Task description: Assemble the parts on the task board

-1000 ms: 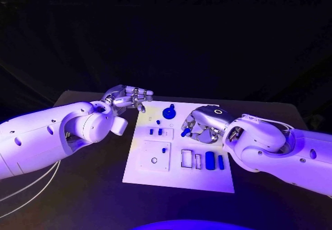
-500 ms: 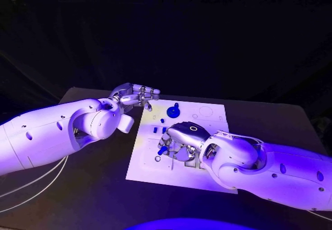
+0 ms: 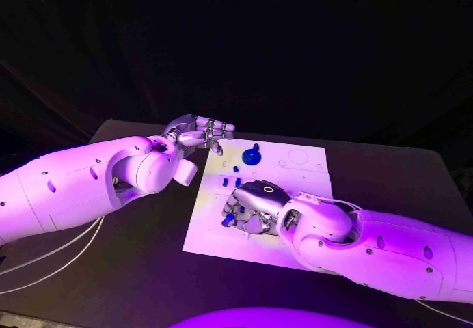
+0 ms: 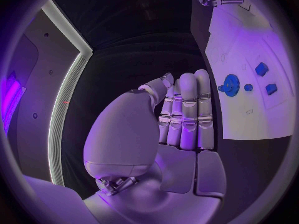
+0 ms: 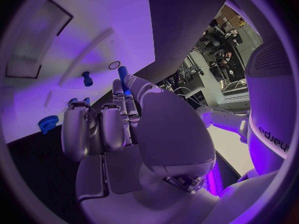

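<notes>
Right hand (image 3: 254, 205) low over the near half of the task board (image 3: 305, 179), fingers (image 5: 121, 104) closed in a pinch on a small blue peg (image 5: 122, 75). In your right wrist view the peg's tip stands clear of the fingertips, close to a small round hole (image 5: 114, 64) in the board; whether it touches the plate yet, you cannot tell.

Risks from here, as judgements:
- The peg looks tilted in the pinch. If you press down before it lines up with the hole, it could jam at the rim or skate across the plate.
- The hand covers the board's near recesses from the head camera, so you would be aligning by the wrist view alone; a small misread there puts the peg beside the hole.
- A short blue stud (image 5: 86, 78) stands just beside the working spot. A sideways sweep of the fingers could knock it.

Recesses: a rectangular pocket (image 5: 32, 47) in the plate looks empty in the right wrist view. Two small blue blocks (image 3: 230, 182) sit in their slots just beyond the right hand.

Farther on, the blue gear (image 3: 251, 157) stands on the board's far half, with faint round outlines beside it.

Left hand (image 3: 200, 133) hovers off the board's far left corner above the tabletop (image 3: 394, 171), fingers straight and laid close together, holding nothing.
</notes>
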### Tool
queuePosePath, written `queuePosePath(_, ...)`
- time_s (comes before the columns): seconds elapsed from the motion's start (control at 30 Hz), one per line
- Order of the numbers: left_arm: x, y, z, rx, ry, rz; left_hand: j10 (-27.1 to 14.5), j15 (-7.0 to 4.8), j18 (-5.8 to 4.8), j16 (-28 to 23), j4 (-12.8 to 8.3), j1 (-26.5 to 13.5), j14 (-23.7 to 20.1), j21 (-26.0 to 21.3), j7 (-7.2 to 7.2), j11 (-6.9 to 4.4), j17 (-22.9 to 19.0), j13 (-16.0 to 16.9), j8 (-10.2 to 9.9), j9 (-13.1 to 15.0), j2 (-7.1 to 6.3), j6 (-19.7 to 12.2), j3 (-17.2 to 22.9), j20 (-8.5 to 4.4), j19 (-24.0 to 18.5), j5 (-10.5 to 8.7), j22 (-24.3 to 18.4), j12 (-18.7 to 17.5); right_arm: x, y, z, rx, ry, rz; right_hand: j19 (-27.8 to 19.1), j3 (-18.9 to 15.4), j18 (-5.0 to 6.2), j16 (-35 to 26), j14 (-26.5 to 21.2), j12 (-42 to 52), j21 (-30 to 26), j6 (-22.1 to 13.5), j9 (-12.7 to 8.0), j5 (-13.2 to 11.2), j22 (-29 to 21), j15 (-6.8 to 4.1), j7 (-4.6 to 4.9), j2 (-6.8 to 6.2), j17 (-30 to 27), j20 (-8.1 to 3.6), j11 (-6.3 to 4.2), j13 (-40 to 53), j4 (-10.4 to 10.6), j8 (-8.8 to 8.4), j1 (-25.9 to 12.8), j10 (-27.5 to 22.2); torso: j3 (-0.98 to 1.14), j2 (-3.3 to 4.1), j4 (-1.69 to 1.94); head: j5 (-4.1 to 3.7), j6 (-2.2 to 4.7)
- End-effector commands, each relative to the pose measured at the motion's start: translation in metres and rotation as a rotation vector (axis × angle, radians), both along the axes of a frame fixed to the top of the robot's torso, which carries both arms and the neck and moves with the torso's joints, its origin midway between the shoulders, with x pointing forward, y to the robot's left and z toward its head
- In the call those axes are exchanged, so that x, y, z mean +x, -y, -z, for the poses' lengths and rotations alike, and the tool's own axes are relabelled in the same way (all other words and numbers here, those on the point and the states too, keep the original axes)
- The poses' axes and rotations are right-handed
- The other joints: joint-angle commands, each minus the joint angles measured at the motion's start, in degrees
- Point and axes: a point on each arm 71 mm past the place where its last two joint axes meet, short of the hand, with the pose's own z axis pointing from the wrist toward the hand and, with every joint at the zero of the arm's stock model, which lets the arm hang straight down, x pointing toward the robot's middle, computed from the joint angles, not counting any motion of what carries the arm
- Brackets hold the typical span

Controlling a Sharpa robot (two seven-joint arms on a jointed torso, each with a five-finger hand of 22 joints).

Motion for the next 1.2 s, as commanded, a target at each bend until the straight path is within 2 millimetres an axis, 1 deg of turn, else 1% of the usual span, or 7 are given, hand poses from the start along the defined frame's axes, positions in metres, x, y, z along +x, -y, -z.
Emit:
queuePosePath(0.03, 0.0, 0.002, -0.001, -0.011, 0.001, 0.018, -0.3, 0.11, 0.3, 0.0, 0.0, -0.1, -0.2, -0.3, 0.12, -0.01, -0.1, 0.1, -0.3, -0.1, 0.58, 0.0, -0.2, 0.21, 0.0, 0.17, 0.0, 0.3, 0.001, 0.001, 0.004, -0.023, -0.004, -0.015, 0.4, 0.4, -0.95, 0.2, 2.0, -0.4, -0.4, 0.2, 0.2, 0.3, 10.0, -0.38, 0.3, -0.21, -0.1, -0.28, 0.27, 0.0, 0.0, 0.3, 0.0, 0.4, 0.02, -0.03, -0.05, 0.18, -0.12)
queuePosePath(0.47, 0.0, 0.002, -0.001, -0.01, 0.001, 0.018, -0.3, 0.12, 0.29, 0.0, 0.1, -0.1, -0.2, -0.3, 0.13, 0.0, -0.1, 0.1, -0.3, -0.1, 0.59, 0.0, -0.3, 0.21, 0.0, 0.17, -0.1, 0.3, 0.005, 0.004, 0.008, -0.056, 0.001, 0.007, 0.4, 0.5, -0.94, 0.1, 2.0, -0.5, -0.4, 0.3, 0.2, 0.5, 10.0, -0.33, 0.32, -0.29, -0.2, -0.24, 0.3, 0.1, -0.1, 0.29, -0.2, 0.5, 0.07, -0.06, 0.0, 0.17, -0.15)
queuePosePath(0.67, 0.0, 0.002, -0.001, -0.01, 0.001, 0.017, -0.3, 0.12, 0.29, 0.0, 0.1, -0.1, -0.2, -0.3, 0.13, 0.0, -0.1, 0.1, -0.3, -0.1, 0.62, 0.0, -0.3, 0.22, 0.0, 0.16, -0.1, 0.3, 0.005, 0.003, 0.01, -0.081, -0.008, 0.002, 0.4, 0.5, -0.93, 0.1, 2.0, -0.5, -0.5, 0.3, 0.3, 0.6, 10.0, -0.33, 0.31, -0.33, -0.3, -0.23, 0.3, 0.1, -0.2, 0.31, -0.3, 0.5, 0.03, 0.0, -0.08, 0.23, -0.23)
queuePosePath(0.83, 0.0, 0.002, -0.001, -0.01, 0.0, 0.017, -0.3, 0.12, 0.29, 0.0, 0.1, -0.1, -0.2, -0.3, 0.13, 0.0, -0.1, 0.1, -0.3, -0.1, 0.62, 0.0, -0.3, 0.22, 0.0, 0.16, -0.1, 0.3, 0.003, -0.002, 0.011, -0.087, -0.014, -0.014, 0.2, 0.3, -0.88, 0.0, 1.9, -0.8, -0.7, 0.2, 0.3, 0.7, 10.0, -0.26, 0.37, -0.75, -0.4, -0.18, 0.37, 0.1, -0.2, 0.18, -1.0, 0.5, 0.0, -0.04, -0.04, 0.16, -0.27)
queuePosePath(1.03, 0.0, 0.002, -0.001, -0.01, 0.0, 0.018, -0.3, 0.12, 0.29, 0.0, 0.1, -0.1, -0.2, -0.3, 0.13, 0.0, -0.1, 0.1, -0.3, -0.1, 0.62, 0.0, -0.3, 0.22, 0.0, 0.16, -0.1, 0.3, 0.002, -0.009, 0.013, -0.087, -0.017, -0.021, 0.0, 0.2, -0.81, -0.1, 1.9, -2.1, -1.2, -1.1, 0.0, 0.8, 9.9, 0.13, 0.87, -1.31, -0.6, 0.08, 0.92, -0.1, -0.1, -0.71, -2.2, -0.8, 0.03, -0.03, 0.0, 0.05, -0.27)
queuePosePath(1.2, -0.001, 0.002, -0.001, -0.01, 0.0, 0.018, -0.3, 0.12, 0.29, 0.0, 0.1, -0.1, -0.2, -0.3, 0.13, 0.0, -0.1, 0.1, -0.3, -0.1, 0.62, 0.0, -0.3, 0.22, 0.0, 0.16, -0.1, 0.3, 0.003, -0.01, 0.015, -0.086, -0.013, -0.008, -0.7, 0.0, -0.49, -0.5, 1.7, -3.6, -3.0, -2.7, -0.4, 0.8, 9.3, 0.86, 1.55, -2.21, -1.2, 0.58, 1.79, -0.5, 0.1, -1.69, -3.5, -3.6, 0.02, -0.07, 0.02, 0.07, -0.27)
